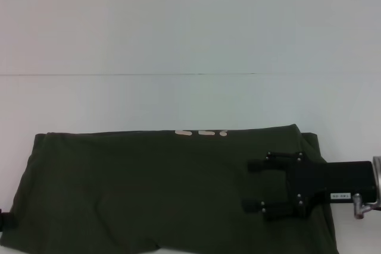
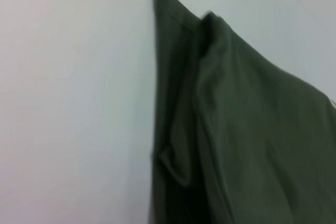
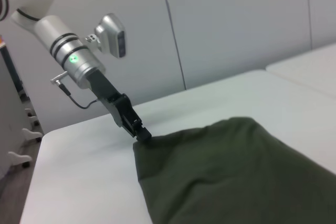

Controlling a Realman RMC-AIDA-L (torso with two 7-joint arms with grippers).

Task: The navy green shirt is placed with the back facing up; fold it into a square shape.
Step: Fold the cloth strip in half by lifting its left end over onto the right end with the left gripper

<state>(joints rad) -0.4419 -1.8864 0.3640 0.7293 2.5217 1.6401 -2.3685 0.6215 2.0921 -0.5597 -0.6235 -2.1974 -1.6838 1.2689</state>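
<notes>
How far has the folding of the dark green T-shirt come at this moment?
Partly done. The dark olive-green knit T-shirt already lies as a wide folded band on the white table, pale print at its far edge. In hand: the left gripper pinches one corner, while the right gripper hovers open-jawed above the other end. Left: folding the band's ends inward into a square.

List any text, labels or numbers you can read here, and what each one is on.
None can be read.
Pale print on the shirt's far edge: only a cut-off strip shows, not readable.
Small white label on the right gripper's body: too small to read.
Left gripper: no markings visible.
</notes>
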